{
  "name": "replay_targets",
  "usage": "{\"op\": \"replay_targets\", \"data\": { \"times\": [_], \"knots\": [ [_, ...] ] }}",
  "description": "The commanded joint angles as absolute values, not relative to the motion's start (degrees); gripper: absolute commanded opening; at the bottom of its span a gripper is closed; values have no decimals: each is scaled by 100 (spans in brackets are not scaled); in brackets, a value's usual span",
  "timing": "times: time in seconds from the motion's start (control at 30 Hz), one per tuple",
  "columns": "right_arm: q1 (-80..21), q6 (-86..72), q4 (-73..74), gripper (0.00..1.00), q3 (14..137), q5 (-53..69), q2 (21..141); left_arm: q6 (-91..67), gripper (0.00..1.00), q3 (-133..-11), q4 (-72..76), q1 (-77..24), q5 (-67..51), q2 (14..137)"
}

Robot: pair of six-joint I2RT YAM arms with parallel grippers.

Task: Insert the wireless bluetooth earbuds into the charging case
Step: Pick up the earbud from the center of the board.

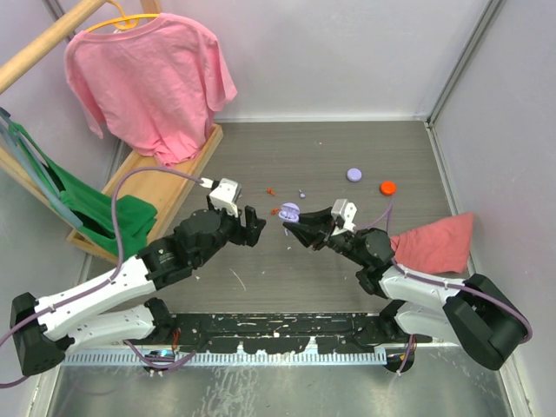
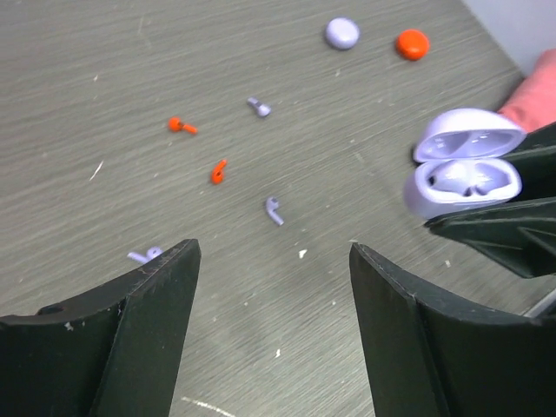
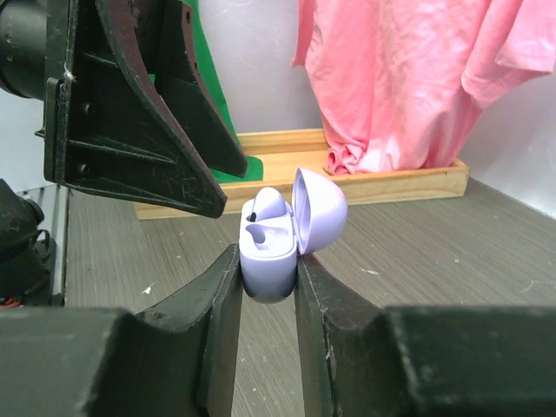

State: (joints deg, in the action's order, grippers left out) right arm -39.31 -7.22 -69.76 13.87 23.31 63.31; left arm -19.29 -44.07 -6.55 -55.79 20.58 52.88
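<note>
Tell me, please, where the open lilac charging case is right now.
In the top view, the charging case is near the middle of the table, clamped lid-open in the right gripper, with the left gripper just to its left.

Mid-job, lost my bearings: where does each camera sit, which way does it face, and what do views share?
Top external: above and behind the robot, looking down on the table; left claw and right claw both show.
Left wrist: behind the left claw, looking down across scattered earbuds; its open claw frames the bottom.
Right wrist: low, facing the pink shirt; its claw clamps the open charging case.
Shared: all three show that case.
</note>
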Motion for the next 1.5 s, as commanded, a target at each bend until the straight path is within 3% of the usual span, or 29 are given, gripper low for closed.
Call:
{"op": "replay_targets", "data": {
  "times": [0.0, 0.3, 0.83, 1.1, 1.47],
  "knots": [
    [-3945, -549, -7103, 1, 1243, 1939, 6163, -2251, 72, -4573, -1275, -5427, 2665, 5411],
    [-3942, -394, -7248, 1, 972, 1633, 6289, -2393, 72, -4526, -1533, -4638, 1974, 6300],
    [-3941, -562, -7951, 1, 749, 1592, 6924, -1296, 75, -5835, -1604, -3508, -10, 8894],
    [-3941, -601, -8197, 1, 702, 1540, 7122, -1200, 74, -6226, -1728, -3304, -146, 9749],
    [-3939, -549, -8152, 1, 696, 1488, 7130, -1275, 74, -6305, -2094, -3243, -207, 10040]
  ]
}}
